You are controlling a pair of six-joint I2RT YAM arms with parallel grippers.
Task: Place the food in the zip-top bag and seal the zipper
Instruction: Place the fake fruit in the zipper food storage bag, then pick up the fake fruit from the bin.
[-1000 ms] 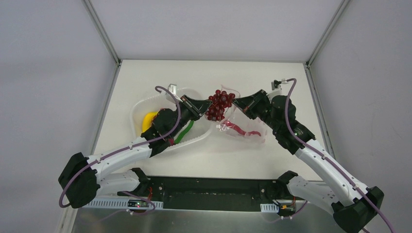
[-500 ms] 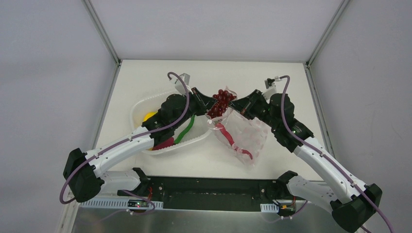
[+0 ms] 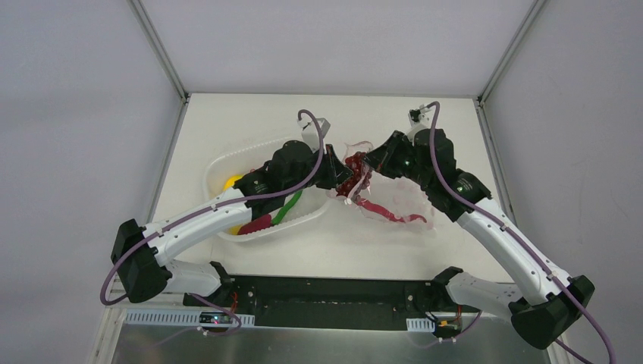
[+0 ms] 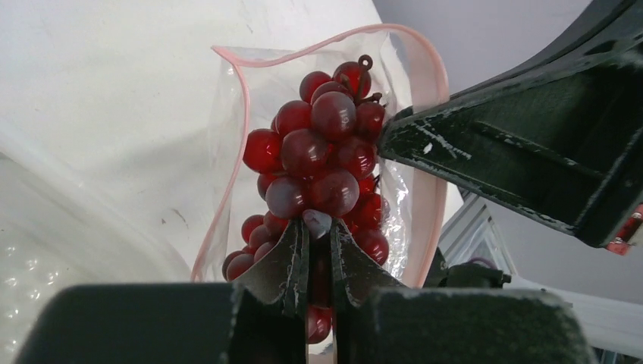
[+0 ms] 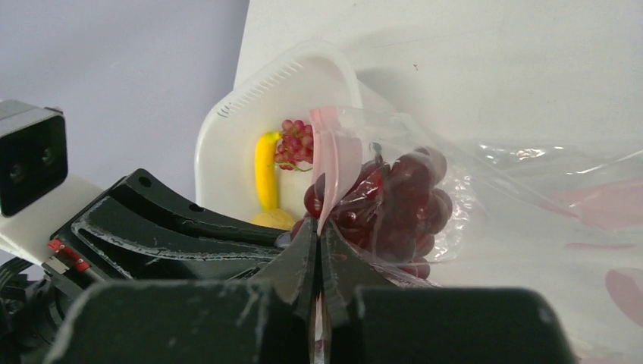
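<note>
The left hand (image 4: 318,243) is clamped on the lower berries of the dark red grape bunch (image 4: 322,155), fingers pinched nearly together. A second ago it held that bunch up between the white tub (image 3: 220,163) and the bag. It has since reached rightward, and the bunch now sits in the bag's mouth, ringed by the pink zipper (image 4: 434,83).

The right hand (image 5: 318,250) is closed on the zipper edge and holds the mouth up and open toward the left arm. Its wrist view shows the grapes behind clear film, so they are at least partly inside. The rest of the zip-top bag (image 3: 398,199) trails down to the bench (image 3: 250,121), lying differently than it did half a second ago.

So the grapes look nearly delivered; letting go and backing out without dragging them along is likely the next concern. The banana (image 5: 265,171), round yellow fruit (image 5: 271,220) and green chili (image 3: 288,205) lie in the tub, and sealing is not yet possible.
</note>
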